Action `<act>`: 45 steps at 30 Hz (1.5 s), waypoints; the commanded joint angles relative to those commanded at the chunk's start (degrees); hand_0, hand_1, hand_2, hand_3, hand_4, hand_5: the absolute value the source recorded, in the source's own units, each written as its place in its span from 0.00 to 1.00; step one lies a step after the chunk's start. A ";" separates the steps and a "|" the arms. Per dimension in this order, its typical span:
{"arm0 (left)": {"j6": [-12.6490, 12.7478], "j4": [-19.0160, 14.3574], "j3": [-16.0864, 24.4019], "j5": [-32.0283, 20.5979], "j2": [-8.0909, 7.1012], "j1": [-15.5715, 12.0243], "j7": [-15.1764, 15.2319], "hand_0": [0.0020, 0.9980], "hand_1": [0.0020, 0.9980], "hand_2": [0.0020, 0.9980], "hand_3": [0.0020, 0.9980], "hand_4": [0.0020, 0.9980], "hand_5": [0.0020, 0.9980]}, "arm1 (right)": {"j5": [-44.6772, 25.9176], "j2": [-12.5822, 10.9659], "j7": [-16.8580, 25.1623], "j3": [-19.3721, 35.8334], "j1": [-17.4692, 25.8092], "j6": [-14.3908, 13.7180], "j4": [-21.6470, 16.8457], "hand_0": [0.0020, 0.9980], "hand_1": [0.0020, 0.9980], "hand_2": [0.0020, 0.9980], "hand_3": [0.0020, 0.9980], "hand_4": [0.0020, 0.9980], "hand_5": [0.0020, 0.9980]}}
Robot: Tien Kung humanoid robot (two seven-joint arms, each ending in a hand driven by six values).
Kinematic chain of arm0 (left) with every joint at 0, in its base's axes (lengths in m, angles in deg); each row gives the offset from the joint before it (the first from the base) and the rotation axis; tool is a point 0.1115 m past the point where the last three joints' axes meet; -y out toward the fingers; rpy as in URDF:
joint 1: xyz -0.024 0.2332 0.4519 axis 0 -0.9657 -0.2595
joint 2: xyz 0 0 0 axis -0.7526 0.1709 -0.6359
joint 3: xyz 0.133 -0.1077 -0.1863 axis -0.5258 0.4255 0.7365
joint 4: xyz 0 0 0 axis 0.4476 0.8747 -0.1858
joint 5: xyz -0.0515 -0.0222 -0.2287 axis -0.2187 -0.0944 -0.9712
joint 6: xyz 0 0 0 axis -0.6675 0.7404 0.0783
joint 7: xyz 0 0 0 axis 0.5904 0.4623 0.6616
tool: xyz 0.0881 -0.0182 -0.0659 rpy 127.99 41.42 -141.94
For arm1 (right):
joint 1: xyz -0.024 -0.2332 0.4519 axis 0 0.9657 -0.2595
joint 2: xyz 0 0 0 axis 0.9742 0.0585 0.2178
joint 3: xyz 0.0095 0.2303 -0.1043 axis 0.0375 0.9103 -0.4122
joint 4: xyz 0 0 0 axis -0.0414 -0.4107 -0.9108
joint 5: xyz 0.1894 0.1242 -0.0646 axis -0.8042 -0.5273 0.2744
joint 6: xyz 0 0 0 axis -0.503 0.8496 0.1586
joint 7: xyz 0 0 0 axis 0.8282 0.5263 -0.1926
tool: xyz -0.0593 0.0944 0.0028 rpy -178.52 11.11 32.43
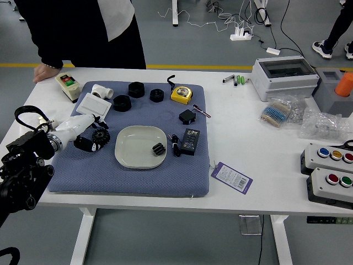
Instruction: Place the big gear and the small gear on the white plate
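At frame left, the robot's left hand (70,131) pinches the big gear (101,137) beside the white plate (131,148), which holds the small gear (159,149) at frame center; a shallow fingertip hold could drop its load short.

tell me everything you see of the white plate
The white plate has rounded corners, a raised rim and a smooth surface, perhaps ceramic or plastic. It lies flat on the blue textured mat. The small black toothed gear rests inside, right of centre; a black bundled cable lies close by its right rim.
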 joint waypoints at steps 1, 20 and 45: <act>-0.02 0.06 0.01 0.00 0.02 0.01 0.00 0.66 0.71 0.76 0.65 0.75 0.00 | 0.02 0.00 -0.01 -0.01 -0.01 0.00 0.00 0.69 0.69 0.72 0.56 0.79 0.68; -0.53 1.79 0.03 0.00 0.91 0.78 -0.78 0.66 0.76 0.82 0.66 0.74 0.00 | -0.06 0.04 0.00 -0.13 0.05 0.11 -0.01 0.69 0.69 0.72 0.56 0.79 0.68; 0.53 1.93 0.01 0.00 1.03 0.73 0.48 0.35 0.41 0.46 0.54 0.50 0.00 | -0.09 0.12 -0.07 -0.45 0.36 0.21 -0.03 0.69 0.69 0.72 0.56 0.79 0.68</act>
